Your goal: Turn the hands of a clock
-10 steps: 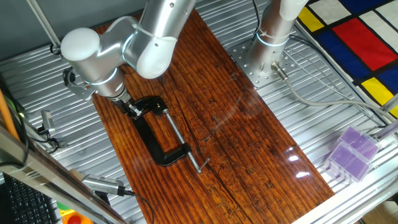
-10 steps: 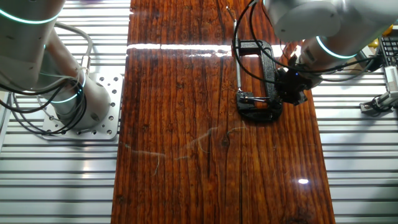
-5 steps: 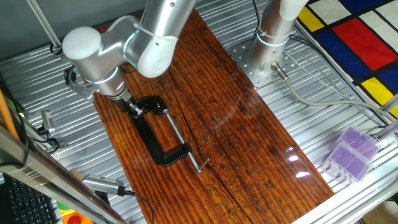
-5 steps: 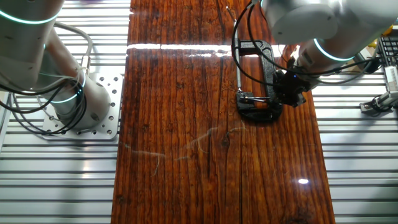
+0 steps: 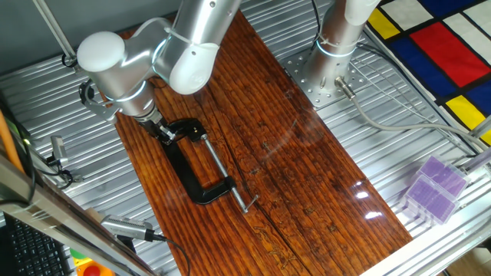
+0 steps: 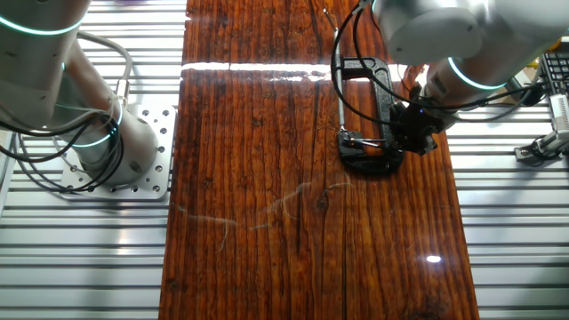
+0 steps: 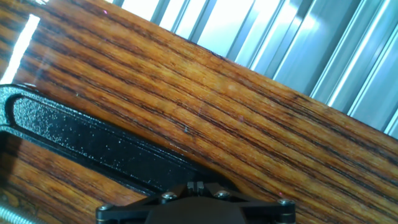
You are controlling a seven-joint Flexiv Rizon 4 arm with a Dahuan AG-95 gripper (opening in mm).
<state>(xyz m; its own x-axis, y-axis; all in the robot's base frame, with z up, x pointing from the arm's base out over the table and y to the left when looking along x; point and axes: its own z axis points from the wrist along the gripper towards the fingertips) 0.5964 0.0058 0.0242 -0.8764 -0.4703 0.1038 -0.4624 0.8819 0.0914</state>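
On the wooden table (image 5: 307, 153) we see a black C-clamp (image 5: 192, 161). The fingers (image 5: 163, 133) sit at its closed end; they are shut. We cannot make out a clock.
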